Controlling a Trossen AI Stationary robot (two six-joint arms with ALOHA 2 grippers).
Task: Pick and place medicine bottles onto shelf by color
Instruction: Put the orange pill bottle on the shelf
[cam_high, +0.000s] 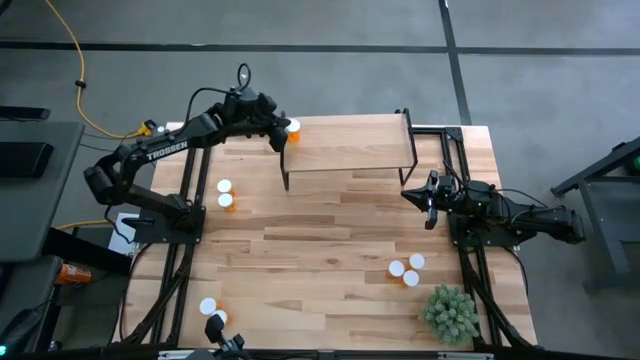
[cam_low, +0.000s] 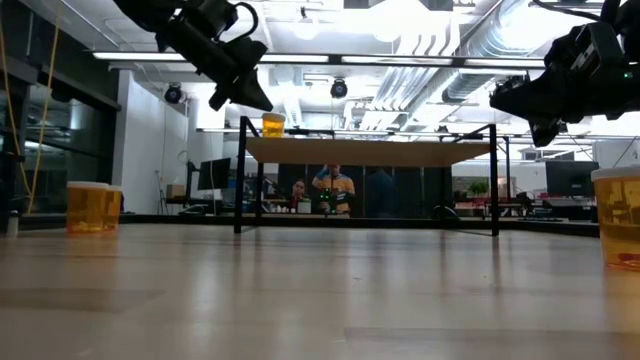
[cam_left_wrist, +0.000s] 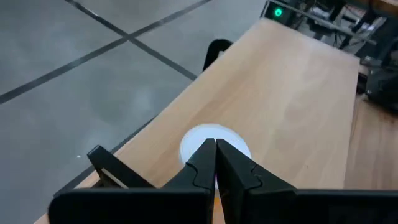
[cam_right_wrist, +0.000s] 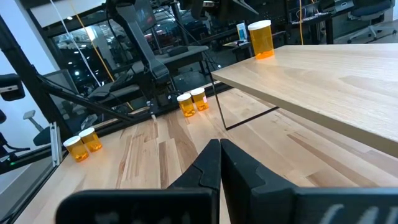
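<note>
The left claw (cam_high: 280, 135) hangs closed and empty just above a bottle (cam_high: 293, 127) standing on the shelf's (cam_high: 350, 145) left corner; in the left wrist view its fingers (cam_left_wrist: 202, 168) hide most of the white cap. The right claw (cam_high: 428, 200), closed too, waits off the shelf's right end. Other bottles sit in groups on the table (cam_high: 320, 270): left (cam_high: 226, 194), front-right (cam_high: 405, 269), and front-left (cam_high: 212, 311), partly cut off.

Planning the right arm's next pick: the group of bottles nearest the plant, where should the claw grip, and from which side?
Grip the bottle farthest from the plant across its white cap and upper body, coming straight down from above. It stands upright, so the round cap faces up. Its neighbours stand very close, so close the fingers across the free sides. The right claw hangs near the shelf.
</note>
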